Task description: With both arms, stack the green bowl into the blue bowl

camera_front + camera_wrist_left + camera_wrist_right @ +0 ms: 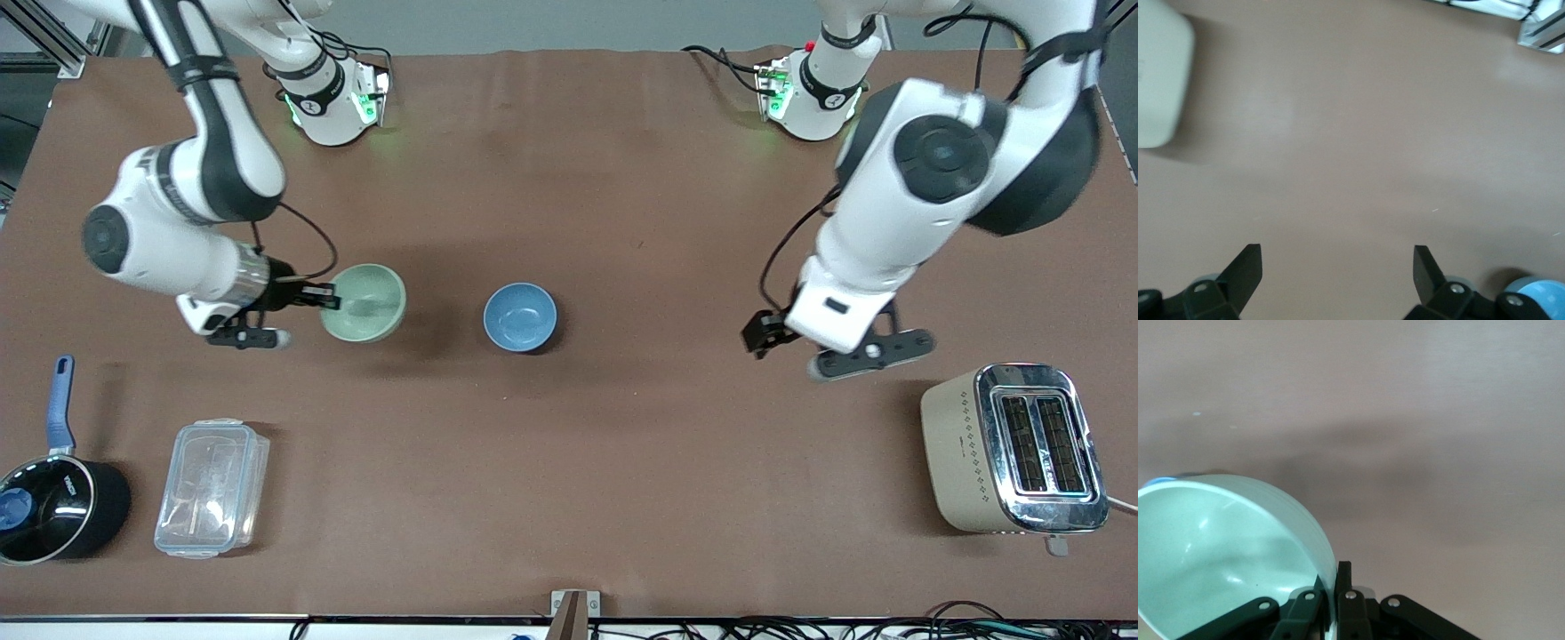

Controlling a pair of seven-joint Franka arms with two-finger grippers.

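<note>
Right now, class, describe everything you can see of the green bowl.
The green bowl is small, round, pale mint, smooth, glossy and empty. The right gripper has its fingers shut on the rim, one inside and one outside the wall. The bowl looks tilted. It sits toward the right arm's end of the table, apart from the blue bowl.

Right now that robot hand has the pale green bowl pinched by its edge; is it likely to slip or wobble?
Probably a little. The right gripper clamps only the rim of the green bowl, so the bowl hangs off to one side and could tilt. Its surface looks smooth, so it may be slippery. It keeps its round shape under the pinch, which suggests it is stiff.
</note>
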